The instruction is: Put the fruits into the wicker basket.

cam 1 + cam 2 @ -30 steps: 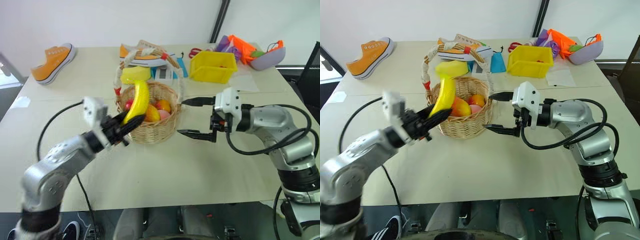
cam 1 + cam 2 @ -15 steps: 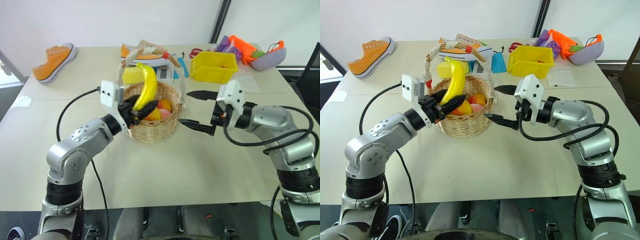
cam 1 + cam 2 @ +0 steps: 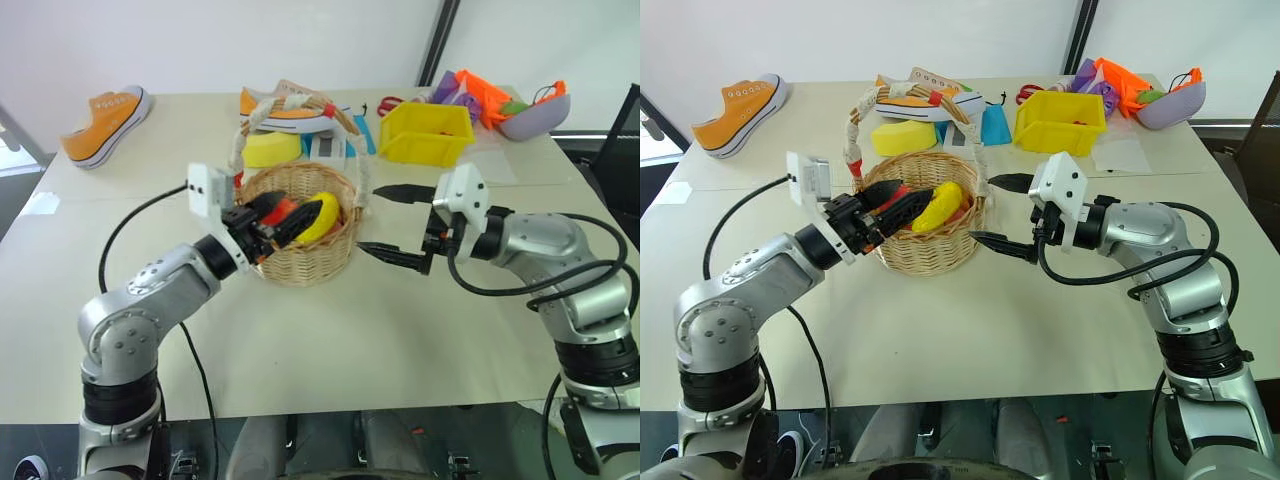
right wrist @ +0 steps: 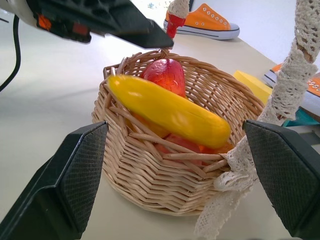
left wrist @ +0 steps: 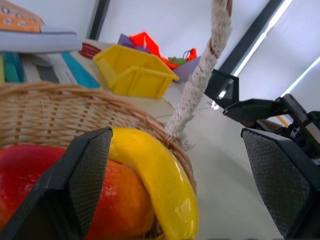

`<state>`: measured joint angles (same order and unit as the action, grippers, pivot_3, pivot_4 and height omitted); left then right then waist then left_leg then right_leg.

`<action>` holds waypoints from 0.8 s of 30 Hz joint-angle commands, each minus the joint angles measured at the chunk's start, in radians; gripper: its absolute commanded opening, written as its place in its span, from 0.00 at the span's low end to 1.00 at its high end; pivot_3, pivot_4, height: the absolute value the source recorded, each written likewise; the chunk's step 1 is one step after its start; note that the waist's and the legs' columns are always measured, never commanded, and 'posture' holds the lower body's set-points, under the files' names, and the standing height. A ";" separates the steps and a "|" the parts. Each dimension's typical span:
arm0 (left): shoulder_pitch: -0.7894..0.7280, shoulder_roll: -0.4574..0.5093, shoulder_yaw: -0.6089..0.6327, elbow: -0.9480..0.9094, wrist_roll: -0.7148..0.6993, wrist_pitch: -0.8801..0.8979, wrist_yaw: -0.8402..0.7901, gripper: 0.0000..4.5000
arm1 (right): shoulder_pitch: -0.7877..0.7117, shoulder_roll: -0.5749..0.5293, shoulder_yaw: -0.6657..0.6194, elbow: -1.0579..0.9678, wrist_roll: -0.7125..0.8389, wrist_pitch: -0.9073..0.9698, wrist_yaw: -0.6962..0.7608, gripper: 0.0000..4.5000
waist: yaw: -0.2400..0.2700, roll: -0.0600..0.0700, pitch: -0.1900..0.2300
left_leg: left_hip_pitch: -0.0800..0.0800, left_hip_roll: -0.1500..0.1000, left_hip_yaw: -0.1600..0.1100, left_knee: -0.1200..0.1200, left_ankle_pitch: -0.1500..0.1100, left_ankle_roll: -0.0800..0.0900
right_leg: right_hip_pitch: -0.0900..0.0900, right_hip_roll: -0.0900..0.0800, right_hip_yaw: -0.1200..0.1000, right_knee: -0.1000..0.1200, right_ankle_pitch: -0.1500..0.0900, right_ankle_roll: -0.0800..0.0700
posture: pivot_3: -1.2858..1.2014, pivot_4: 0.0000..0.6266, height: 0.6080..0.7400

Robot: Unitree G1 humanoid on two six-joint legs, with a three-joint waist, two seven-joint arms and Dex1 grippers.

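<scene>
Left eye view: the wicker basket (image 3: pixel 303 235) sits mid-table w/ the banana (image 3: pixel 322 217) lying across its inside, resting on top of the mango (image 4: pixel 166 76) and leaning toward the rim on the robot's right. The left gripper (image 3: pixel 277 218) reaches over the basket's near-left rim, black fingers spread apart, nothing between them; in the left wrist view the banana (image 5: pixel 156 177) lies just beside one finger (image 5: pixel 80 175), and contact can't be told. The right gripper (image 3: pixel 392 222) hangs just beside the basket on its right side, fingers wide apart, one above the other, empty, not touching the wicker. Right wrist view: banana (image 4: pixel 170 111) stretches across the basket opening, red-and-yellow mango beneath and behind it, lace-wrapped handle (image 4: pixel 295 75) rising at the side. Handle arches tall over the basket, white wrap w/ red ends. Behind the basket, a pale yellow sponge block (image 3: pixel 270 149) and a white-and-orange sneaker (image 3: pixel 290 112). Far left of the table, an orange sneaker (image 3: pixel 105 124). To the back right, a yellow plastic bin (image 3: pixel 428 132), well apart from the basket, and past it a pile of orange and purple items w/ a lilac bowl (image 3: pixel 535 117). A sheet of paper (image 3: pixel 488 165) lies near the bin.
</scene>
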<state>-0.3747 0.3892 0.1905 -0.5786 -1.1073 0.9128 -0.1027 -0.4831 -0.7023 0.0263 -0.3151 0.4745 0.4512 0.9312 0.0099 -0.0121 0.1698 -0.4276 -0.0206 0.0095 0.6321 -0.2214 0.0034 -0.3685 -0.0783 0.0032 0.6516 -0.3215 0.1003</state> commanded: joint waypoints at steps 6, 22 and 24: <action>0.236 0.219 0.251 -0.166 -0.017 -0.174 -0.374 0.98 | -0.070 0.033 -0.088 0.037 0.072 0.115 -0.094 1.00 | -0.023 0.000 0.000 | 0.000 0.000 0.000 -0.002 0.000 -0.001 | -0.001 0.000 0.000 0.000 0.000 0.000 | 0.52 0.24 1.00; 0.656 0.219 0.437 -0.060 0.152 -0.465 -0.683 0.98 | -0.156 0.332 -0.052 0.072 0.046 0.262 -0.430 1.00 | -0.026 0.001 0.000 | -0.001 0.001 0.000 -0.008 0.000 -0.002 | -0.005 -0.003 0.000 -0.003 -0.003 -0.007 | 0.52 0.24 1.00; 0.657 0.208 0.440 -0.048 0.158 -0.483 -0.671 0.98 | -0.155 0.341 -0.031 0.079 0.024 0.244 -0.432 1.00 | -0.027 0.001 0.000 | 0.000 0.001 0.000 -0.009 0.000 -0.002 | -0.005 -0.003 0.000 -0.003 -0.003 -0.007 | 0.52 0.24 1.00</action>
<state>0.2819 0.6011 0.6023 -0.6228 -0.9608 0.4653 -0.7797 -0.6108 -0.3701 -0.0120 -0.2119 0.5137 0.7265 0.5029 -0.0172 -0.0109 0.1703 -0.4280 -0.0200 0.0100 0.6226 -0.2210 0.0014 -0.3738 -0.0810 0.0031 0.6484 -0.3247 0.0930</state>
